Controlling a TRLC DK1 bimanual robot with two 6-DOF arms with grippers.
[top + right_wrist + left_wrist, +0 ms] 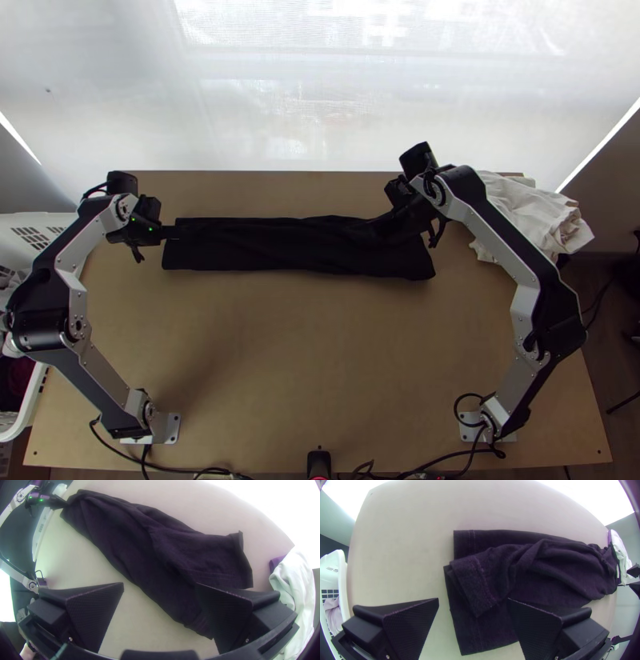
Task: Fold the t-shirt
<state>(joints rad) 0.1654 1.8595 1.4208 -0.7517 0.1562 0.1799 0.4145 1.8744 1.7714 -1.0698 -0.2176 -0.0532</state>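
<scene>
The black t-shirt lies folded into a long narrow strip across the table's far half. At the strip's left end is my left gripper; over its right part is my right gripper. In the left wrist view the left gripper stands open above the shirt, whose stitched hems lie in uneven layers with a sleeve on top. In the right wrist view the right gripper is open with a wide gap, one finger overlapping the view of the shirt, which shows a sleeve angled outward.
A pile of white cloth lies at the table's far right corner, with a bit of purple cloth beside it. A white basket with clothes stands off the left edge. Bare table spreads between the arms and nearer the bases.
</scene>
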